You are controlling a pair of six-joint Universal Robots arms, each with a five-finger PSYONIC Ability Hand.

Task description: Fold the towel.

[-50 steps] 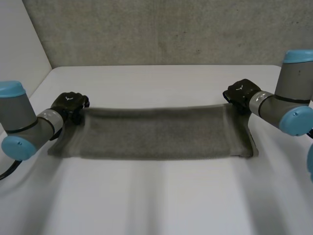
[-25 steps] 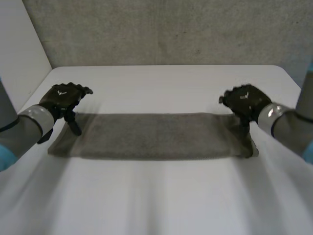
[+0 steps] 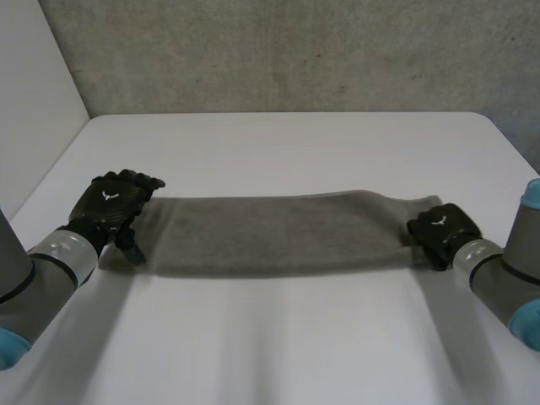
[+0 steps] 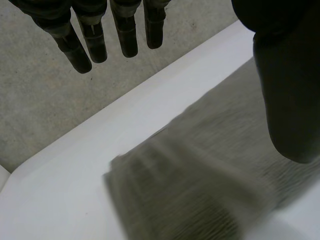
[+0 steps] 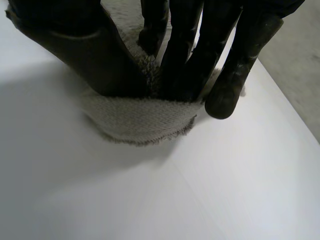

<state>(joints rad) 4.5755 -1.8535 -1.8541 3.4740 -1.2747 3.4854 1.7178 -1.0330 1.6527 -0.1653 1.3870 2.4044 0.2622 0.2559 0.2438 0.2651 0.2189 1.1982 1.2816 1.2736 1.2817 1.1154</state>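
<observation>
A grey towel (image 3: 278,236) lies folded into a long strip across the white table (image 3: 278,152). My left hand (image 3: 114,202) is at the strip's left end. In the left wrist view its fingers (image 4: 95,40) are straight and spread away from the thumb (image 4: 285,90), with the towel's end (image 4: 210,185) below them and nothing gripped. My right hand (image 3: 440,232) sits at the towel's right end. In the right wrist view its fingers (image 5: 185,55) and thumb pinch a bunched bit of the towel's edge (image 5: 140,117) against the table.
A grey wall (image 3: 278,51) rises behind the table's far edge. Bare white tabletop lies in front of and behind the towel. A white side panel (image 3: 34,93) stands at the far left.
Both hands have drawn back toward me from the towel's far edge. The left hand has opened over the left end. The right hand has dropped to the right end and closed on it.
</observation>
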